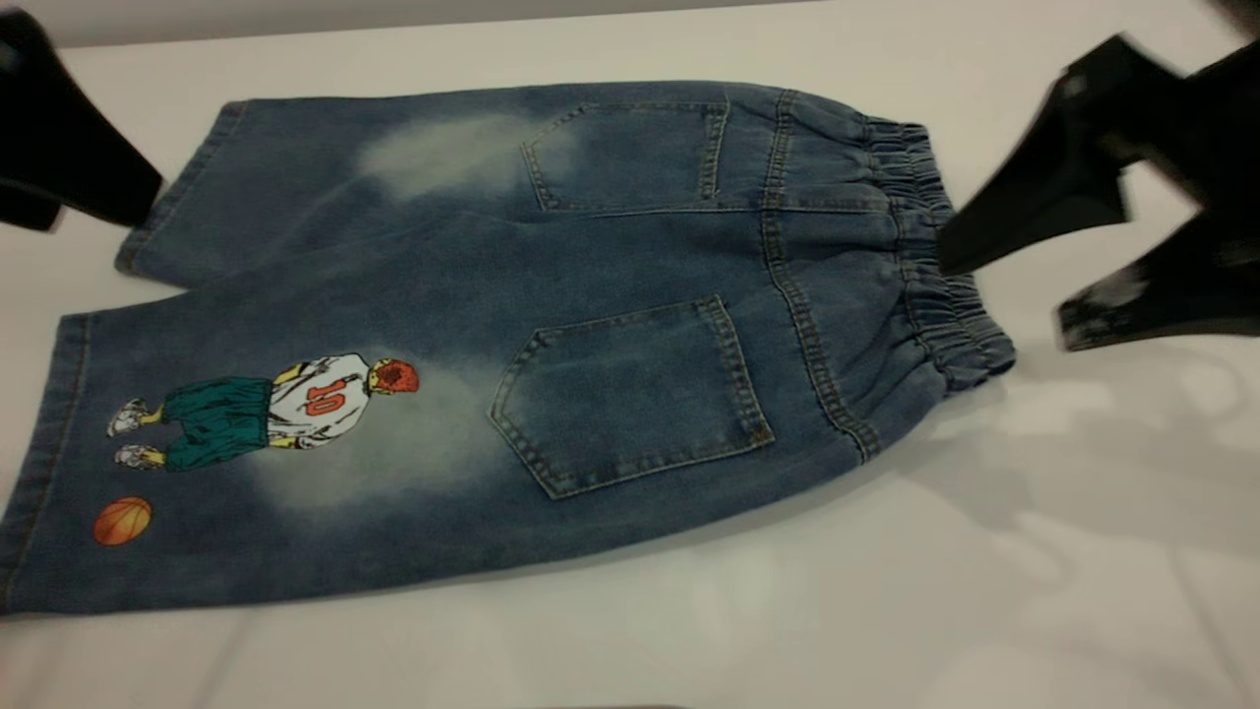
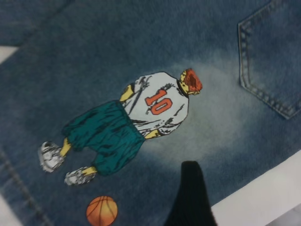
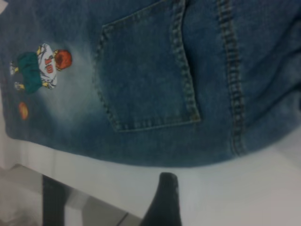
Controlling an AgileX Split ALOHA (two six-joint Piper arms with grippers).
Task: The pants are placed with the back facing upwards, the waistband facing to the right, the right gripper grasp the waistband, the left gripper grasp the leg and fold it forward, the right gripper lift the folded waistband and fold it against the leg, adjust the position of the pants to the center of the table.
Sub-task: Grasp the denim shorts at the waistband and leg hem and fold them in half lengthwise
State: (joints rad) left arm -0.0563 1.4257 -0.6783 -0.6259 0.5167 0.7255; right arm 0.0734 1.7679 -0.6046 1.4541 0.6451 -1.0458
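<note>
The blue denim pants (image 1: 591, 295) lie flat on the white table (image 1: 886, 591), back pockets up, legs to the left. The puckered waistband (image 1: 960, 325) is at the right. The player print numbered 10 (image 1: 285, 404) and an orange ball (image 1: 123, 520) mark the near leg. My right gripper (image 1: 1004, 295) hangs open at the waistband, one fingertip over the band and the other beyond it above the table; I cannot tell if it touches. My left gripper (image 1: 94, 212) is open beside the far leg's hem. One left finger (image 2: 190, 197) shows over the near leg, below the print (image 2: 155, 103).
Bare tabletop (image 1: 1034, 512) lies in front of the pants and to their right. The table's back edge (image 1: 394, 25) runs close behind the far leg. In the right wrist view one right finger (image 3: 164, 197) stands over the table's near edge.
</note>
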